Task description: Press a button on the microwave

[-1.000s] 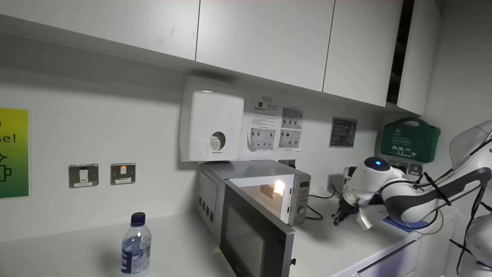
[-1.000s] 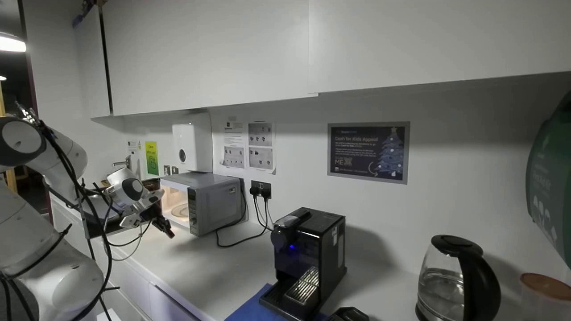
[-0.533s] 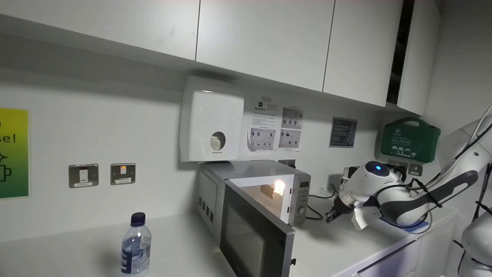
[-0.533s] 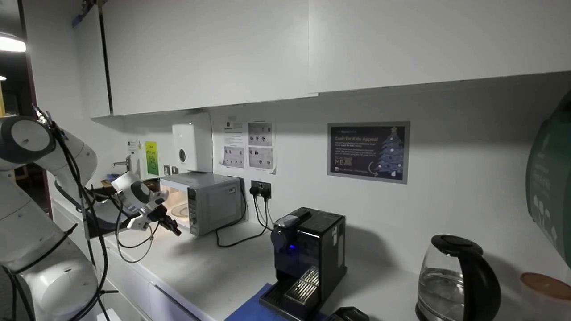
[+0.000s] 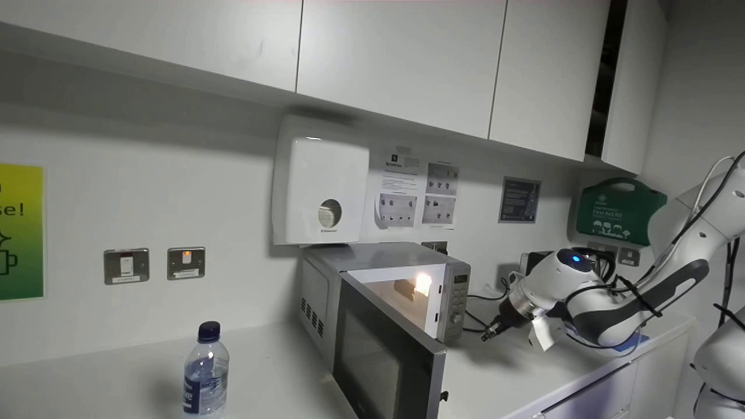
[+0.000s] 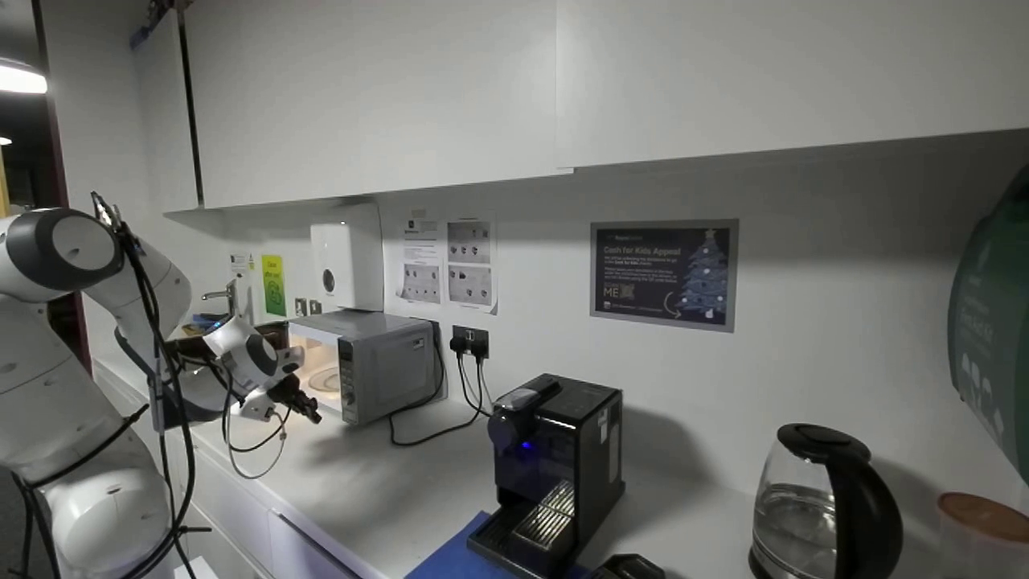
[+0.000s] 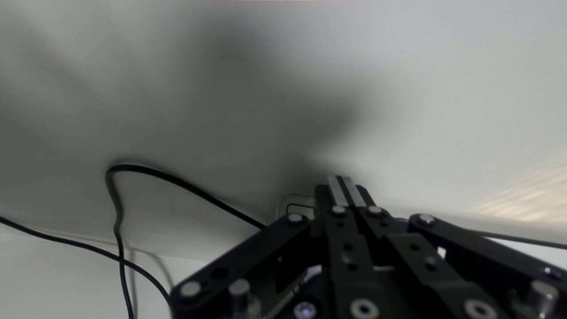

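The microwave (image 6: 390,370) looks heavy and stiff; its control panel (image 5: 456,302) probably wants a firm push, no grip; the claw (image 7: 342,179), closed up, holds nothing.

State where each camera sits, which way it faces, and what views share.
An exterior view near the water bottle: faces the open microwave; arm and gripper at right.
An exterior view near the coffee machine: looks across the counter at the wall; arm and gripper at left.
Wrist view, behind the gripper: probably faces the counter; gripper at bottom.
Both exterior views share microwave, arm and gripper.
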